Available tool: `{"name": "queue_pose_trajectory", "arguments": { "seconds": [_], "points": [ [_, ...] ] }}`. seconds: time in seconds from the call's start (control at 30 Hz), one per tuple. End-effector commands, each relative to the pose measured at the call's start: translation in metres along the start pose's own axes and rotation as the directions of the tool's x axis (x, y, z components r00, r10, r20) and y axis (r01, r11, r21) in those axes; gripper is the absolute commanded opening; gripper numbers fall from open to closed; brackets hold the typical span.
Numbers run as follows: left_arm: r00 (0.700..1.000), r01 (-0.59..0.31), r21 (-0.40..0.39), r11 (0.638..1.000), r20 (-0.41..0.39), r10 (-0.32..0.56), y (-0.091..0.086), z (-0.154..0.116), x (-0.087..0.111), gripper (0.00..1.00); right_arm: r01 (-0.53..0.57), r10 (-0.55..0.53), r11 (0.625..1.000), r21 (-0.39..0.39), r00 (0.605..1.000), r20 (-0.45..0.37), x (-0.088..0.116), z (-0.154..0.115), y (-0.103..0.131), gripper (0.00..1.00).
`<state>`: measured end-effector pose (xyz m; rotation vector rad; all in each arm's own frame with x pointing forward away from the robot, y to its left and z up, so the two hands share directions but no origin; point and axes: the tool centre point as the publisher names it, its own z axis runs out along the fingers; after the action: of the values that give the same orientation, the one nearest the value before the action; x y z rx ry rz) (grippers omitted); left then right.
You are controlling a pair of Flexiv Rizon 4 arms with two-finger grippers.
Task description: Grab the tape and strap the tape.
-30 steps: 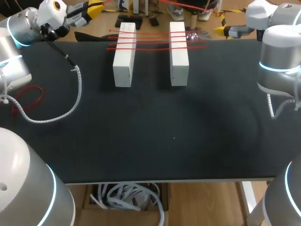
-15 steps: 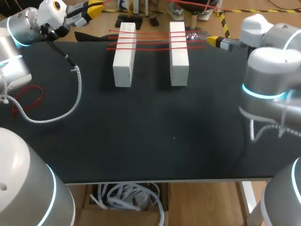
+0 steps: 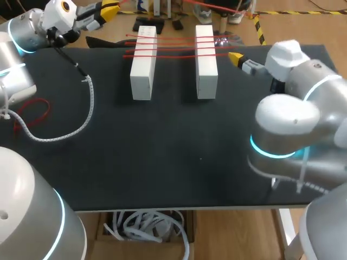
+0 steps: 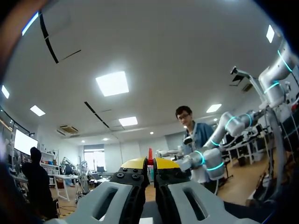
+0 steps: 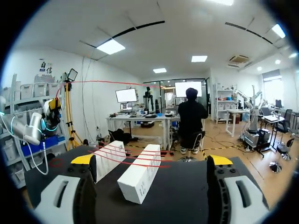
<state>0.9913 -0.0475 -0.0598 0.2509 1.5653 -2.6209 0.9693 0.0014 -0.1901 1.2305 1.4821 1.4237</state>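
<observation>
Snagging worries me most: my right end effector [image 3: 236, 57], fingers spread wide and empty, sits right of centre near the frame's top, just beside the red tape [image 3: 173, 46] stretched over two white blocks [image 3: 143, 70]. Coming in low could drag strands off. My left end effector [image 3: 110, 7], upper left, pinches a red strand [image 4: 150, 154]; tugging might snap it.
</observation>
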Motion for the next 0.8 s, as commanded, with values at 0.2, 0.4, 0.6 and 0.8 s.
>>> {"name": "queue_pose_trajectory", "arguments": {
  "seconds": [0.2, 0.4, 0.6, 0.8],
  "points": [
    [1.000, 0.000, -0.002, 1.000, 0.001, 0.000, -0.001, 0.000, 0.001, 0.00, -0.158, 0.198, 0.932, -0.326, 0.976, 0.095, 0.020, -0.011, -0.018, 1.00],
    [1.000, 0.000, -0.002, 1.000, 0.001, 0.000, -0.001, 0.000, 0.001, 0.00, -0.367, 0.414, 0.863, -0.347, 0.907, 0.070, 0.027, -0.022, -0.033, 1.00],
    [1.000, 0.000, -0.002, 1.000, 0.001, 0.000, -0.001, 0.000, 0.001, 0.00, -0.622, 0.665, 0.708, -0.335, 0.747, 0.019, 0.036, -0.024, -0.046, 1.00],
    [1.000, 0.000, -0.002, 1.000, 0.001, 0.000, -0.001, 0.000, 0.001, 0.00, -0.687, 0.711, 0.664, -0.297, 0.703, -0.037, 0.042, -0.023, -0.051, 1.00]
  ]
}}
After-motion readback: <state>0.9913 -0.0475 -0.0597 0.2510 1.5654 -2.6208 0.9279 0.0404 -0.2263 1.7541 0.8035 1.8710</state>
